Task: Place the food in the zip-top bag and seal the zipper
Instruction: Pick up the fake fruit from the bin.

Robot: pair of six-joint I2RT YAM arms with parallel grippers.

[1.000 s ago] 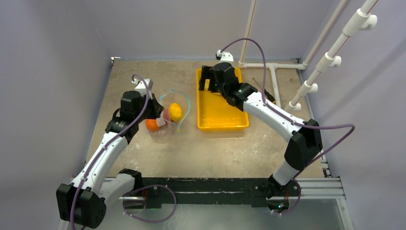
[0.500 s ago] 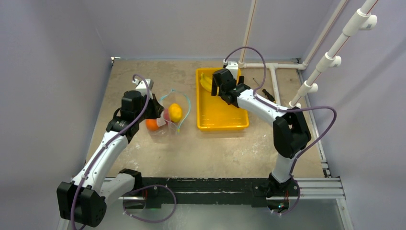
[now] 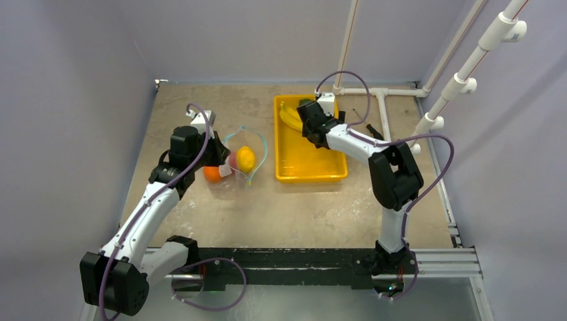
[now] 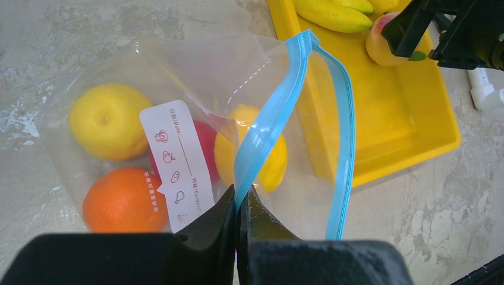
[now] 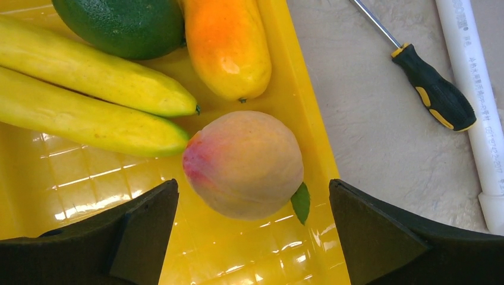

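We are mid-loading: left claw [image 4: 241,208] clenched on the zipper [image 4: 273,119], lifting the zip-top bag [image 4: 226,65] open; right claw [image 5: 252,185], spread wide, straddles the peach [image 5: 243,163] in the tray [image 5: 59,178], apparently not touching. Next, we should lower and close gently.

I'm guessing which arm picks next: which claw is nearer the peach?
Right. The right claw sits open over the peach in the yellow tray, a finger on either side; the left claw is away at the zip-top bag, shut on its zipper.
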